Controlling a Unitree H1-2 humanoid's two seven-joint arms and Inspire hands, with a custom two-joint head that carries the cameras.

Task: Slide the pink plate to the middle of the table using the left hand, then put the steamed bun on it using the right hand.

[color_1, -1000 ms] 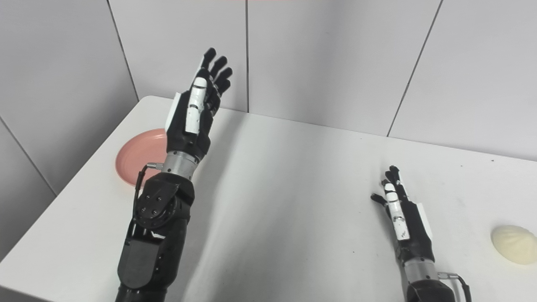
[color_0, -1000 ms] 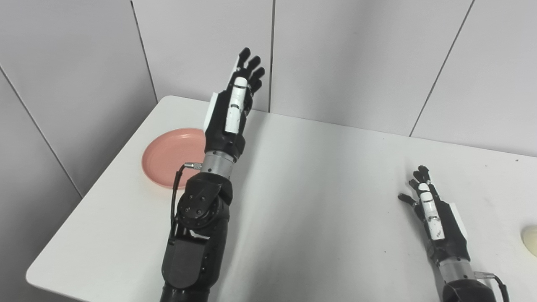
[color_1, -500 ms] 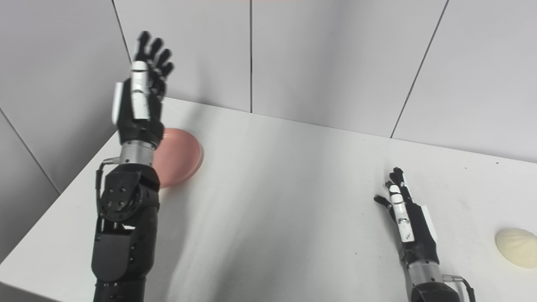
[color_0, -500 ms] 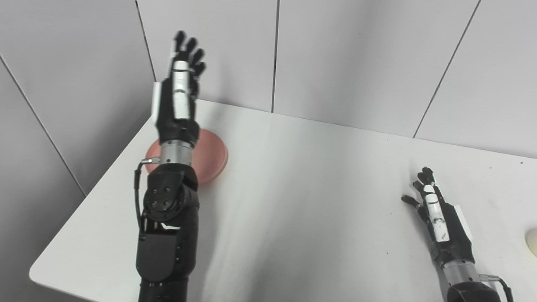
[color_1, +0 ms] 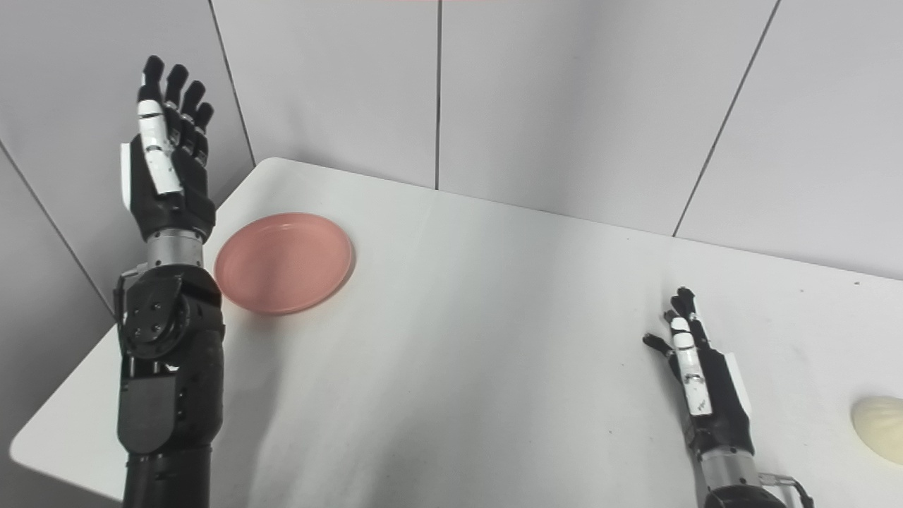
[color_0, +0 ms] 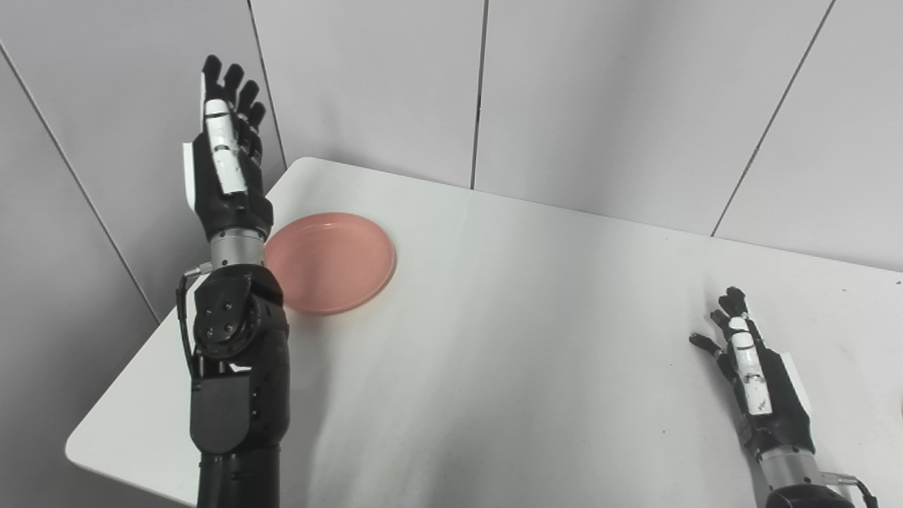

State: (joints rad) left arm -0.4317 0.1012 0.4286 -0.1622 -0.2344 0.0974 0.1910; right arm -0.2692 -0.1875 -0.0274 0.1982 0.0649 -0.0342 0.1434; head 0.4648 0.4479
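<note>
The pink plate [color_0: 331,261] lies flat near the table's far left corner. My left hand [color_0: 226,162] is raised high above the table's left edge, to the left of the plate, open with fingers pointing up and holding nothing. My right hand [color_1: 698,384] rests low at the right side of the table, open and empty, fingers pointing away from me. The cream steamed bun [color_1: 878,439] lies on the table to the right of that hand, at the picture's right edge, apart from it.
The white table [color_0: 529,339] has a rounded far left corner and ends close to grey wall panels [color_0: 600,92] behind and to the left. My left forearm [color_0: 236,395] stands upright at the table's front left edge.
My left arm has swung left, from over the table right of the plate to beyond the plate's left side. The camera has also shifted left. The right hand has stayed put.
</note>
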